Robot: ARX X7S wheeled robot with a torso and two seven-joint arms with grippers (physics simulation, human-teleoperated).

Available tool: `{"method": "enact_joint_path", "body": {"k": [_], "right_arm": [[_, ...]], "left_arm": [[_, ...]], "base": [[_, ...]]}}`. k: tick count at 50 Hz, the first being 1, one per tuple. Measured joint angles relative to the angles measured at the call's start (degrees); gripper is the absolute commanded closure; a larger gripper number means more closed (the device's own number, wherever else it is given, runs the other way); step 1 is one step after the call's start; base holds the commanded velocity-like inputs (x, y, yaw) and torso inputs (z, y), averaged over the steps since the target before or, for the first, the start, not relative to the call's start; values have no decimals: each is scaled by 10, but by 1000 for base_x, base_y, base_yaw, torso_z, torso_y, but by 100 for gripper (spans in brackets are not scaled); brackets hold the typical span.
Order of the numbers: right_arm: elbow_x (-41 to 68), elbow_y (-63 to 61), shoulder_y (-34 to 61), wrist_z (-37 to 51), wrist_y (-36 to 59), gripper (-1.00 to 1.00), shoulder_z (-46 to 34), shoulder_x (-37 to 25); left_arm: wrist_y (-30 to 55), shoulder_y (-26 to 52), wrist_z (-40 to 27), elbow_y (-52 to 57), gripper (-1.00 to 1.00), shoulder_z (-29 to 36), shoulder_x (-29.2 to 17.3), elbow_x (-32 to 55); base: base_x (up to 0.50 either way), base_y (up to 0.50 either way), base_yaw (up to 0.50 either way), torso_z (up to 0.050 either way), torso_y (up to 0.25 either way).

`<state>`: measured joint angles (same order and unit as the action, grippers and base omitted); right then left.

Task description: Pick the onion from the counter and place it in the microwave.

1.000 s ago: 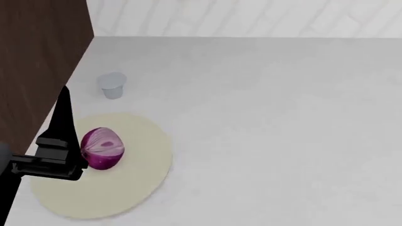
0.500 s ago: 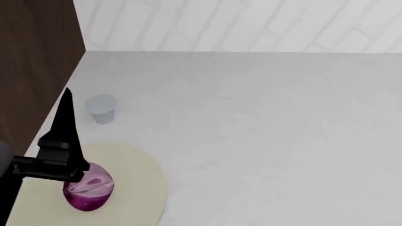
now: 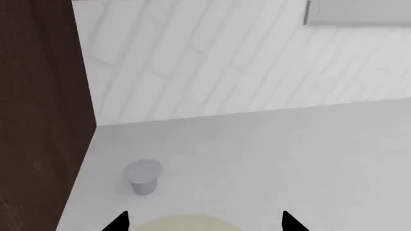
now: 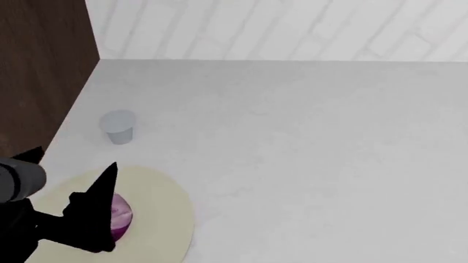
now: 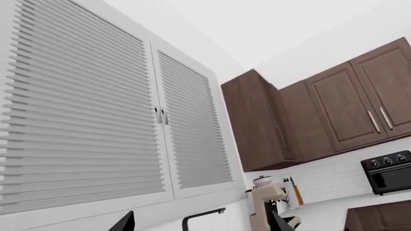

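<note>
Only head view shows onion (image 4: pixel 121 218), behind left tool (image 4: pixel 87 211).

Head view: high, looking steeply down on the counter (image 4: pixel 307 148), cup (image 4: pixel 118 126) at its left near the dark panel (image 4: pixel 40 71). Left wrist view: lower and closer, aimed past the cup (image 3: pixel 142 175) toward the tiled wall (image 3: pixel 212 62); shares cup, disc (image 3: pixel 186 224) and panel with head view. Right wrist view: tilted upward at shutters (image 5: pixel 83 106) and cabinets (image 5: pixel 321 110), sharing nothing.

counter (image 4: pixel 307 153): white-grey | on it: grey cup (image 4: pixel 118 126); cream disc (image 4: pixel 164 211)
</note>
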<state>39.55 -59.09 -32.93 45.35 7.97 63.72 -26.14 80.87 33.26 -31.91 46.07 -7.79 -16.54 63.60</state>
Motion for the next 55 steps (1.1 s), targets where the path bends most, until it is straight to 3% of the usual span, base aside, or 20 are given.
{"method": "enact_joint_path", "body": {"k": [8, 18, 55], "right_arm": [[-2, 1, -1, 0, -4, -100, -5, 0], [-7, 4, -1, -2, -10, -100, -13, 4], [-14, 3, -5, 5, -12, -100, -23, -2]], "left_arm": [[38, 18, -109, -41, -100, -1, -40, 166], [47, 8, -147, -62, -100, 9, -71, 227], [-79, -33, 22, -139, -100, 145, -123, 9]], "base": [[0, 0, 0, 0, 0], [0, 0, 0, 0, 0], [0, 0, 0, 0, 0]]}}
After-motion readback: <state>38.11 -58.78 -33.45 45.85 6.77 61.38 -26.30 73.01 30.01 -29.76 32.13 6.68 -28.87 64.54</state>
